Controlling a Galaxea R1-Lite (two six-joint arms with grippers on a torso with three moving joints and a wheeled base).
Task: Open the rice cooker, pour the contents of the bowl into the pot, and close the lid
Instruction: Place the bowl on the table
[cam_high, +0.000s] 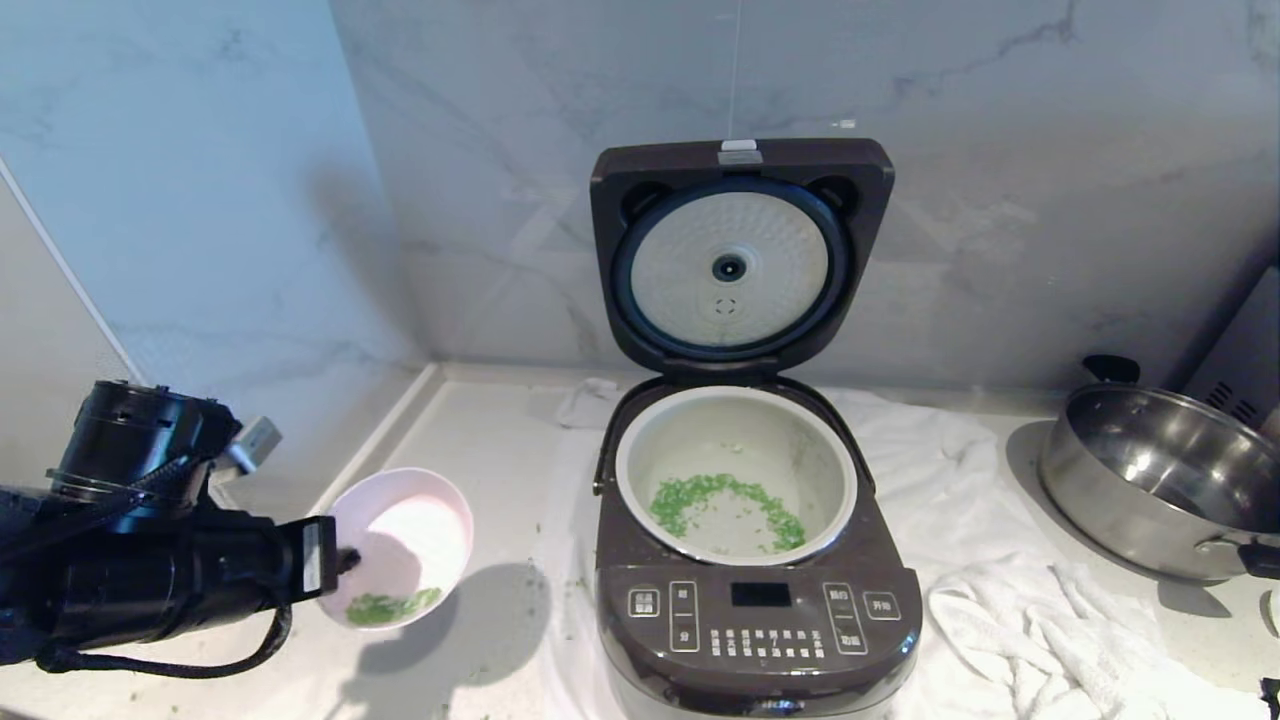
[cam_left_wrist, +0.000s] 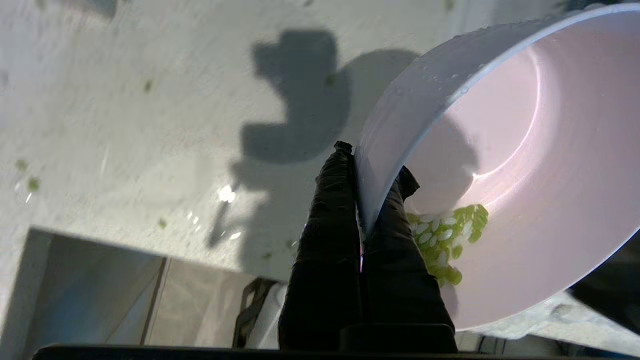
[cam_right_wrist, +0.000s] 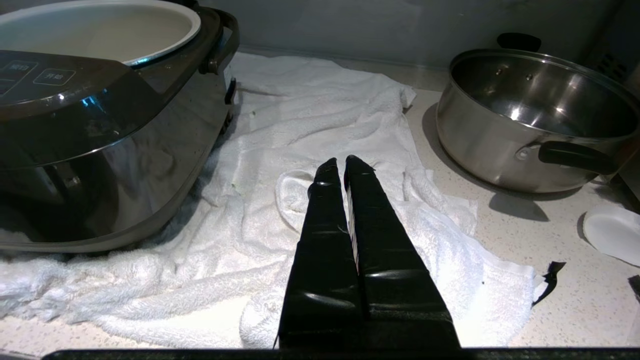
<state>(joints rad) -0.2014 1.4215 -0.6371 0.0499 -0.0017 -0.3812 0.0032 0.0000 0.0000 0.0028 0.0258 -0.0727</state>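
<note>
Marble walls meeting in a corner behind a pale speckled surface (cam_high: 480, 440), partly covered by a rumpled white towel (cam_high: 1000, 600). At centre on the towel, the cooker (cam_high: 757, 620), its lid (cam_high: 741, 255) standing upright on the rear hinge, dimpled pale plate facing forward. Inside, the pot (cam_high: 737, 470) with a ring of green bits (cam_high: 725, 505) scattered over its bottom. To the robot's left of the cooker, well apart from it, the pink bowl (cam_high: 400, 545), tilted and raised above its shadow, a small clump of green bits low inside. Left gripper (cam_left_wrist: 367, 170) clamped on the bowl's rim, one finger outside the wall, the other inside. Right gripper (cam_right_wrist: 345, 167) raised, facing the towel beside the cooker, fingers pressed together on nothing. Further right, a steel pan (cam_high: 1160, 480) with black handles.
</note>
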